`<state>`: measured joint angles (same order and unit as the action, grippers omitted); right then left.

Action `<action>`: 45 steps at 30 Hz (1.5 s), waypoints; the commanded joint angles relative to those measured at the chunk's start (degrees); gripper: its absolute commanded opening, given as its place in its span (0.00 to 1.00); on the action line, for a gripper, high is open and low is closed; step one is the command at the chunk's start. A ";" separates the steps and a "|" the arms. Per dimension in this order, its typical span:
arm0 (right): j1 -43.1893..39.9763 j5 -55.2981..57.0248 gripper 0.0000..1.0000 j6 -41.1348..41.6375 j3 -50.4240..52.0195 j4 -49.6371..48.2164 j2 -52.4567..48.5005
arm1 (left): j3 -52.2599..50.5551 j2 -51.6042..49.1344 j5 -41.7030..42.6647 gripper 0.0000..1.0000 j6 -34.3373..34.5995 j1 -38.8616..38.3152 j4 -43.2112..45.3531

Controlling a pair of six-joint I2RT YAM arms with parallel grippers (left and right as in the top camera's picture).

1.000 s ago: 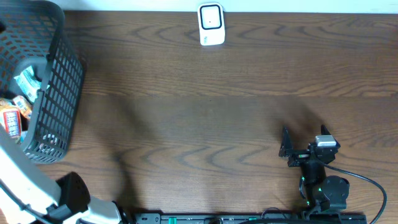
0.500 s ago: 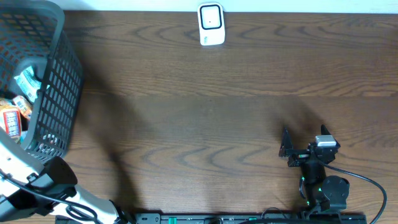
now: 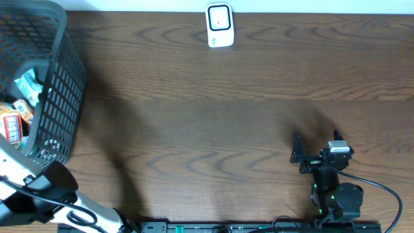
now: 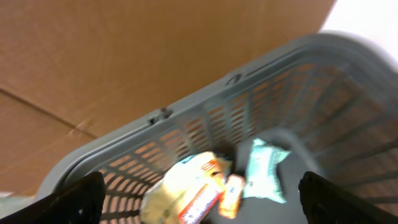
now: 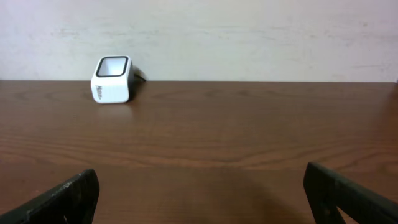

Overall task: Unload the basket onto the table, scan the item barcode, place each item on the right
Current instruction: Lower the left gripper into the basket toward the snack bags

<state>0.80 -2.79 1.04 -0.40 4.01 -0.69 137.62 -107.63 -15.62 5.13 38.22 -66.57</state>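
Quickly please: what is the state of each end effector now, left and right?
Left end effector: open, holding nothing.
Right end effector: open, holding nothing.

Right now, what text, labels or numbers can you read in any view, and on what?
Nothing can be read.
On the scanner: a small dark mark on its side, too small to read.
On the yellow-red packet and the teal packet in the basket: print, too blurred to read.

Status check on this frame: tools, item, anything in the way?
Left tool open, aimed into basket, empty. Right tool open, empty, facing scanner. Snack packets lie in basket, none picked. Nothing blocking scanner.
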 commanded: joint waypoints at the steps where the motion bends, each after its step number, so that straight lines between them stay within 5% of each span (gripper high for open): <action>1: -0.44 0.26 0.99 0.61 0.04 0.26 0.37 | -3.39 -1.66 -3.65 0.98 -3.65 0.63 0.48; 26: -0.44 0.26 0.99 0.63 0.04 0.26 0.37 | -10.67 -3.52 -3.30 0.97 -10.58 2.71 10.58; 32: -0.44 0.26 0.99 0.61 0.04 0.26 0.37 | -10.67 -3.82 -3.30 0.98 -19.91 3.04 13.22; 45: -0.44 0.26 0.99 0.61 0.04 0.26 0.37 | -10.71 -5.38 -2.86 0.98 -19.39 3.89 12.04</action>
<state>0.80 -2.76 1.04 -0.40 4.01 -0.69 126.93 -111.31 -18.33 -13.80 41.36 -53.84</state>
